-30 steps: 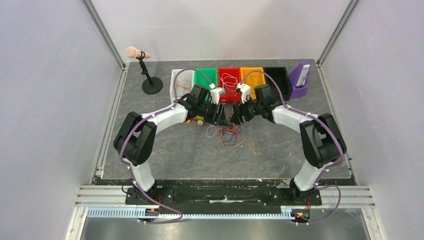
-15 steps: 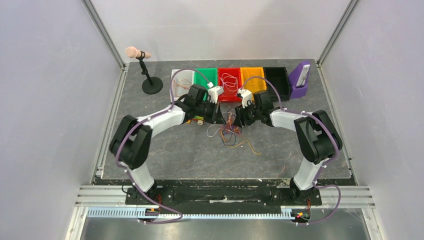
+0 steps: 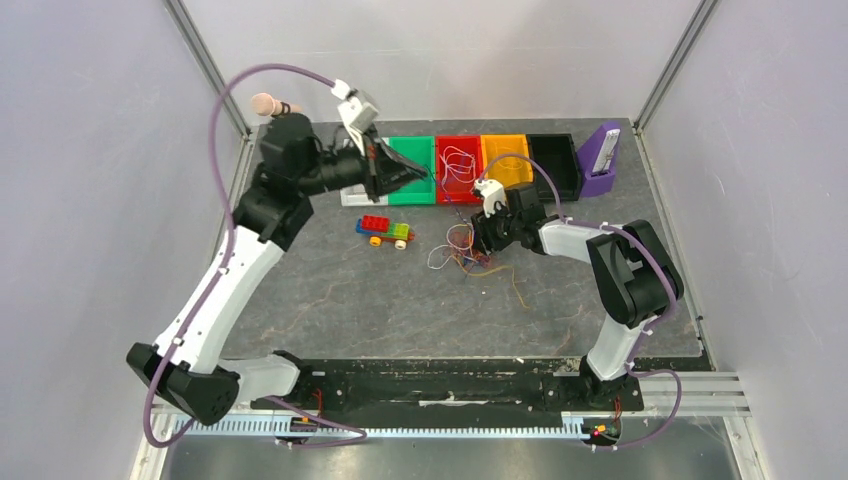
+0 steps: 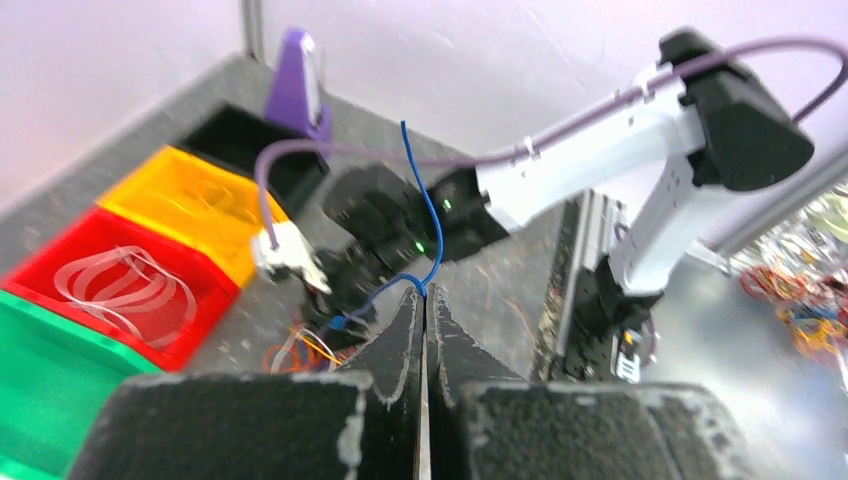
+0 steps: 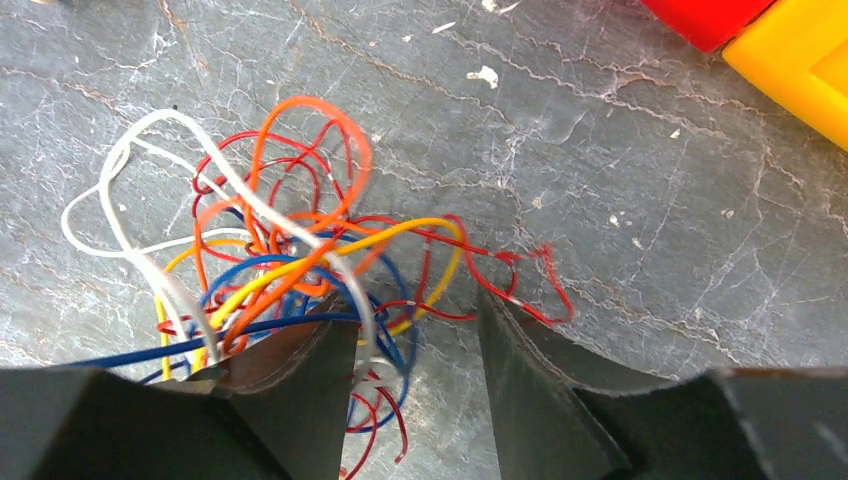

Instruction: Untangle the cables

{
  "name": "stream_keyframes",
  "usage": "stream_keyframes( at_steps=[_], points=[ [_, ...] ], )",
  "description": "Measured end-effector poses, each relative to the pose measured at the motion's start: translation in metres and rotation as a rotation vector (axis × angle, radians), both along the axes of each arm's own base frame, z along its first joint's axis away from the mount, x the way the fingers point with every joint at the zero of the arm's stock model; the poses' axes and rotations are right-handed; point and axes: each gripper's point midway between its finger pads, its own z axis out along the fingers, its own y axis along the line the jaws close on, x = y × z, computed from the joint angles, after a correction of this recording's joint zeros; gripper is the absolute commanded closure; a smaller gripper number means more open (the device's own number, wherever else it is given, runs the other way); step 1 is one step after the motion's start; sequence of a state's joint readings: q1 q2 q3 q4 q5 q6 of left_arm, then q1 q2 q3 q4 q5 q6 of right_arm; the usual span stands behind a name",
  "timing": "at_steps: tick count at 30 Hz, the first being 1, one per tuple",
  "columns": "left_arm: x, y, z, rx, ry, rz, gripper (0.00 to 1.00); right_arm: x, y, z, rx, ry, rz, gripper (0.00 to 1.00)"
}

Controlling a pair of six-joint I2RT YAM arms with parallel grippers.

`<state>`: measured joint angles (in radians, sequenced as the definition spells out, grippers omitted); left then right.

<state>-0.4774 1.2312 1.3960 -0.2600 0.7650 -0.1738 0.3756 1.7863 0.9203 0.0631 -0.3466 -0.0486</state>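
Note:
The cables (image 3: pixel 460 250) lie as a small tangle of orange, yellow, white, red and blue wires on the grey table (image 3: pixel 400 310). My left gripper (image 3: pixel 427 173) is raised high over the green bin (image 3: pixel 410 150). In the left wrist view its jaws are pressed together on a thin blue cable (image 4: pixel 420 210) at my left gripper's tip (image 4: pixel 425 293); one end stands up, the other loops down toward the tangle (image 4: pixel 300 345). My right gripper (image 5: pixel 415 315) is down at the tangle (image 5: pixel 270 250), open, with loose strands lying between its fingers and over the left finger (image 5: pixel 300 375).
A row of bins stands at the back: green, red (image 3: pixel 458 165), orange (image 3: pixel 507 155) and black (image 3: pixel 555 160), with a purple holder (image 3: pixel 600 152) at the right end. A toy brick car (image 3: pixel 385 230) sits left of the tangle. A microphone (image 3: pixel 265 102) peeks out behind the left arm.
My left gripper shut on the blue cable and swung up and back from the tangle to above the green bin. My right gripper's jaws narrowed at the tangle, which shifted slightly.

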Motion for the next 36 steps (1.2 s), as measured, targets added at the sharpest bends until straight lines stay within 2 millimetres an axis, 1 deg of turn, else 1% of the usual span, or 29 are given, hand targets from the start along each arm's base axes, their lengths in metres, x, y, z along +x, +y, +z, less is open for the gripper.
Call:
stream_keyframes(
  at_steps=[3,6,16,20,24,28,30,32,33,35,36],
  points=[
    [0.006,0.015,0.039,-0.035,-0.070,0.037,0.98,0.000,0.000,0.000,-0.005,-0.006,0.007,0.49],
    [0.008,0.028,0.079,-0.067,-0.150,0.067,0.98,0.000,0.000,0.000,-0.009,-0.009,0.013,0.45],
    [0.009,0.052,0.205,-0.194,-0.436,0.148,0.98,-0.006,-0.004,-0.001,-0.028,-0.033,0.045,0.43],
    [0.008,0.065,0.249,-0.262,-0.526,0.201,0.98,-0.010,-0.006,-0.001,-0.034,-0.038,0.052,0.42],
    [0.000,0.077,0.286,-0.328,-0.611,0.255,0.98,-0.013,-0.007,-0.002,-0.038,-0.041,0.065,0.39],
    [-0.012,0.088,0.315,-0.384,-0.690,0.304,0.98,-0.018,-0.008,-0.001,-0.041,-0.041,0.083,0.34],
    [-0.017,0.091,0.321,-0.398,-0.710,0.313,0.98,-0.025,-0.011,0.000,-0.044,-0.031,0.095,0.28],
    [-0.018,0.093,0.322,-0.401,-0.713,0.319,0.98,-0.031,-0.014,0.001,-0.042,-0.015,0.104,0.25],
    [-0.018,0.092,0.320,-0.398,-0.706,0.319,0.98,-0.037,-0.015,0.003,-0.039,0.003,0.114,0.23],
    [-0.013,0.091,0.310,-0.385,-0.680,0.320,0.98,-0.045,-0.017,0.010,-0.027,0.015,0.130,0.18],
    [-0.007,0.089,0.300,-0.371,-0.655,0.320,0.98,-0.049,-0.017,0.017,-0.015,0.016,0.142,0.16]
  ],
)
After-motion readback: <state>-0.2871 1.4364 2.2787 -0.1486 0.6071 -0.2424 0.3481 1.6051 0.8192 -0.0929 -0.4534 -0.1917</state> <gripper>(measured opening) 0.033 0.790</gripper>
